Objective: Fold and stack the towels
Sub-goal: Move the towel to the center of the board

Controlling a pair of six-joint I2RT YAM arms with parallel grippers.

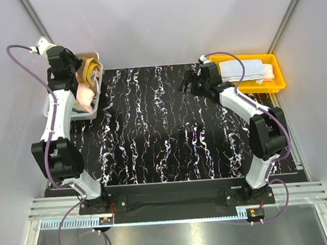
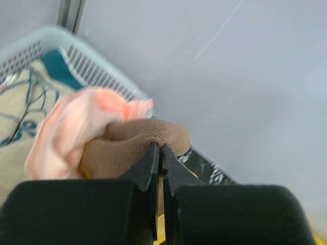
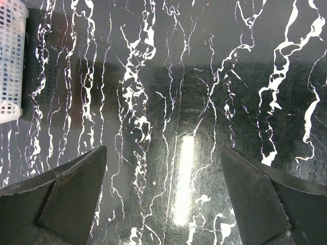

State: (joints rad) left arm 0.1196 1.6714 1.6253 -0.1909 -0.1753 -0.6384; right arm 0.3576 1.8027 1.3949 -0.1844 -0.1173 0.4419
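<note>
My left gripper point(image 1: 77, 69) hangs over the white mesh basket point(image 1: 95, 108) at the back left, shut on a fold of the brown towel point(image 1: 90, 68). In the left wrist view the jaws point(image 2: 161, 151) pinch the brown towel point(image 2: 153, 133). A pink towel point(image 2: 76, 122) bunches against it, and a cream-teal towel point(image 2: 20, 117) lies in the basket point(image 2: 97, 71). The pink towel point(image 1: 86, 95) sits in the basket. My right gripper point(image 1: 187, 82) hovers open over the black marbled table point(image 3: 168, 76), nothing between its fingers point(image 3: 163, 149).
A yellow tray point(image 1: 280, 77) at the back right holds a folded white/pale blue towel point(image 1: 241, 69) and a pink one point(image 1: 267, 71). A corner of the basket point(image 3: 10, 61) shows at the left of the right wrist view. Pale walls enclose the table.
</note>
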